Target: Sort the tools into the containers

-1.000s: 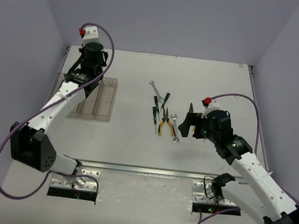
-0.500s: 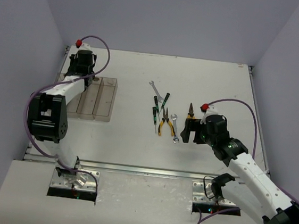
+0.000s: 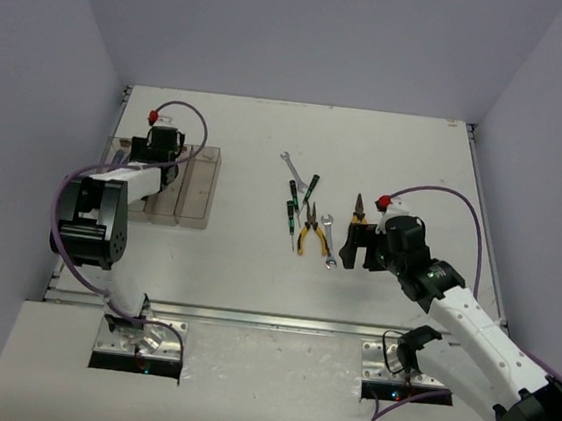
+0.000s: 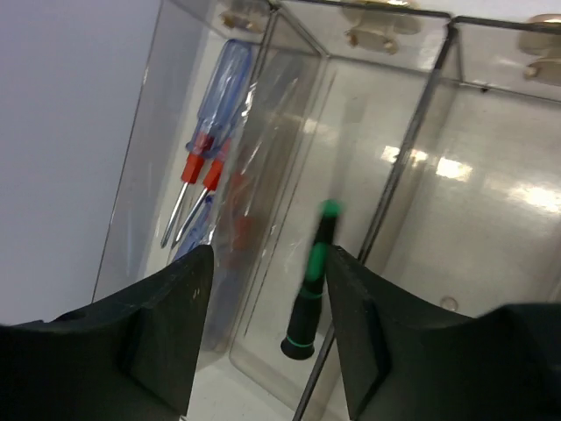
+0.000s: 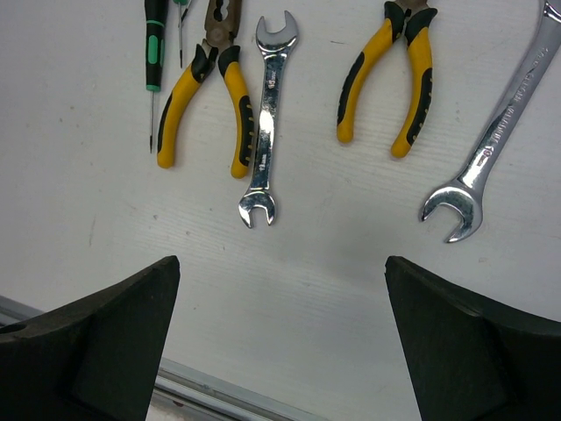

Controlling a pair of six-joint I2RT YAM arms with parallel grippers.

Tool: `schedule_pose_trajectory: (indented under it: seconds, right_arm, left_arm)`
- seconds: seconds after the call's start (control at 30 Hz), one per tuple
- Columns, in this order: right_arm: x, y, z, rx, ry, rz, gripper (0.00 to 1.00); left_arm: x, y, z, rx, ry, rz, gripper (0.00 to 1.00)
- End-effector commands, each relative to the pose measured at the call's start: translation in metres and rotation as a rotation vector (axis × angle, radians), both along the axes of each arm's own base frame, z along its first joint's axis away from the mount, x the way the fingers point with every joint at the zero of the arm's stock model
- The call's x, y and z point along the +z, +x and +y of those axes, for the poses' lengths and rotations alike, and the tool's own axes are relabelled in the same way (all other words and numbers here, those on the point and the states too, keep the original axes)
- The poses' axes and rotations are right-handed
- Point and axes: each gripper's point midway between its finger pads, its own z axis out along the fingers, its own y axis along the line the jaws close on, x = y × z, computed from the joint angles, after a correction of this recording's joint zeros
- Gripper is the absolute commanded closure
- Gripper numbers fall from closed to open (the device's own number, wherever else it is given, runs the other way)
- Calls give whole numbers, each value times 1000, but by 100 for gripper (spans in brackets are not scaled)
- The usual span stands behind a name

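My left gripper (image 3: 157,143) hangs over the clear containers (image 3: 195,186) at the table's left. In the left wrist view it (image 4: 272,254) is open. A blurred green-and-black screwdriver (image 4: 311,289) stands loose between the jaws, close to the right finger, inside the second bin. At least three blue-handled screwdrivers (image 4: 215,105) lie in the leftmost bin. My right gripper (image 3: 360,251) is open and empty (image 5: 280,263), just in front of the remaining tools. These are two yellow pliers (image 5: 210,96) (image 5: 386,83), a small wrench (image 5: 266,114), a larger wrench (image 5: 495,140) and a green screwdriver (image 5: 153,53).
Further out on the table lie another wrench (image 3: 288,163) and green-handled screwdrivers (image 3: 310,189). The metal rail of the table's near edge (image 5: 219,395) runs below my right gripper. The two right-hand bins (image 4: 491,193) show nothing inside. Grey walls stand on both sides.
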Motion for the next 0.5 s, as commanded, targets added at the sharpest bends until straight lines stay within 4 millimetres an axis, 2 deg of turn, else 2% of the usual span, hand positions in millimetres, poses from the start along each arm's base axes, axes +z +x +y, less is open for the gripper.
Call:
schedule_pose_trajectory:
  seconds: [0.0, 0.03, 0.07, 0.1, 0.17, 0.2, 0.27, 0.33, 0.4, 0.43, 0.47]
  right_arm:
    - [7, 10, -2, -18, -3, -52, 1]
    - [7, 10, -2, -17, -3, -52, 1]
    - [7, 11, -1, -14, -3, -52, 1]
    - [7, 10, -1, -10, -1, -48, 1]
    - [5, 10, -1, -9, -10, -46, 1]
    - [4, 11, -3, -19, -15, -45, 1]
    - [3, 14, -10, -74, -27, -46, 1]
    - [1, 17, -18, -143, -39, -40, 1]
    - [-4, 20, -26, -183, -74, -31, 1]
    - [-5, 21, -26, -186, -87, -21, 1]
    - [-8, 23, -25, -170, -106, -4, 1]
  left_arm:
    - [41, 11, -6, 33, -53, -146, 32]
    - [58, 15, -7, 45, -66, -180, 23]
    - [79, 18, -9, 54, -70, -213, 17]
    - [91, 21, -9, 71, -80, -234, 13]
    - [140, 13, -34, 82, -174, -330, 1]
    - [174, 11, -48, 48, -219, -405, 0]
    - [205, -9, -81, -59, -354, -449, 0]
    - [201, -33, -121, -200, -502, -432, 0]
    - [221, -69, -140, -313, -588, -516, 0]
    - [210, -86, -149, -356, -622, -504, 0]
    - [190, -105, -157, -390, -655, -479, 0]
